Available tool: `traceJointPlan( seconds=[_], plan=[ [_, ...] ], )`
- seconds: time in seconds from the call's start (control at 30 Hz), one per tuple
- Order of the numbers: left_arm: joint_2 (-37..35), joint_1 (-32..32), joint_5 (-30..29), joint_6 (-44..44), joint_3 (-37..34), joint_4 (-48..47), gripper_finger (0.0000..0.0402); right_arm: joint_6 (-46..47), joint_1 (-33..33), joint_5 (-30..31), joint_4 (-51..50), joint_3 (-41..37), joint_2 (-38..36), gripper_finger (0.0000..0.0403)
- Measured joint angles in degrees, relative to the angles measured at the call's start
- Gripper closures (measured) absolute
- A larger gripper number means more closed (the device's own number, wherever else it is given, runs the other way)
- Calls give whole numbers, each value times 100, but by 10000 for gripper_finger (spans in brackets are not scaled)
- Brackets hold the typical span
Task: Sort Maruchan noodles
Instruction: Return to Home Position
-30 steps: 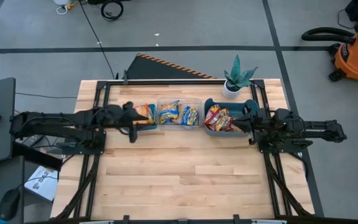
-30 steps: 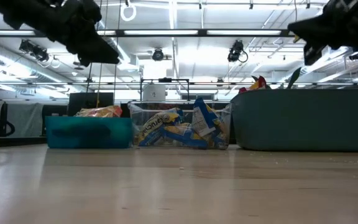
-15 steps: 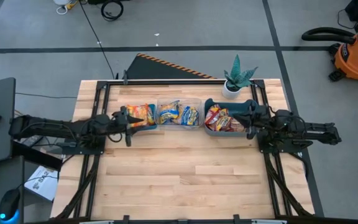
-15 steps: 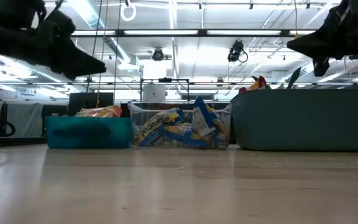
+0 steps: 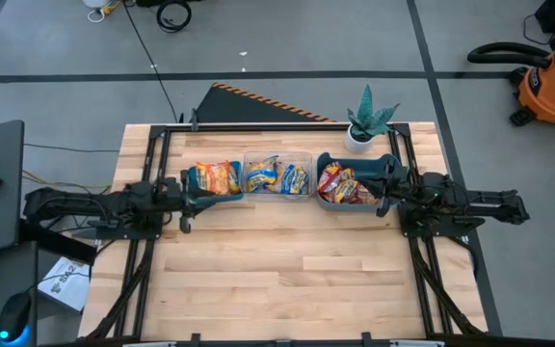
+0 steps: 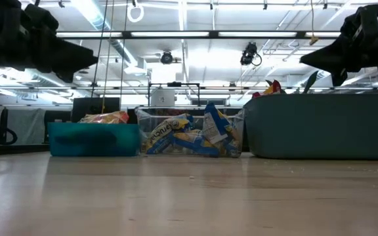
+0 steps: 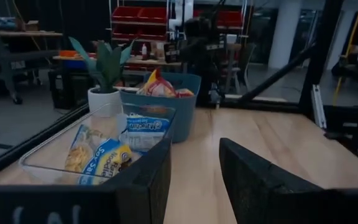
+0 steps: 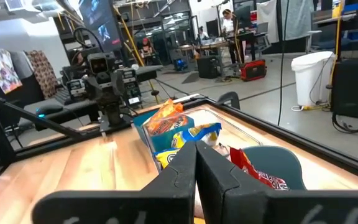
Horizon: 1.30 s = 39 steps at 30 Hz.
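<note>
Only the left arm had drawn back outward from the row of bins since the earlier frames. Left gripper [image 5: 184, 198] hung just left of the teal bin [image 6: 94, 139], its fingers [image 7: 263, 186] parted and empty. Right gripper [image 5: 384, 196] hung at the right end of the dark blue bin [image 6: 320, 128], its fingers [image 8: 179, 171] pressed together on nothing. Maruchan noodles [image 5: 287, 178] lay sorted toward the far side of the table [image 5: 277, 280]: orange packets [image 5: 218, 177] in the teal bin, blue-and-yellow packets [image 5: 263, 176] in the clear bin [image 5: 277, 153], red packets [image 5: 340, 183] in the dark blue bin. Every packet thus lay inward of both grippers, so further retreat outward appeared unobstructed.
</note>
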Motion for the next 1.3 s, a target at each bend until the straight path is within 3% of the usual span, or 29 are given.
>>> traceJointPlan(
  seconds=[1.3],
  plan=[
    [1,0,-1,-234,-7,64,260,-2,0,-22,38,0,0,386]
  ],
)
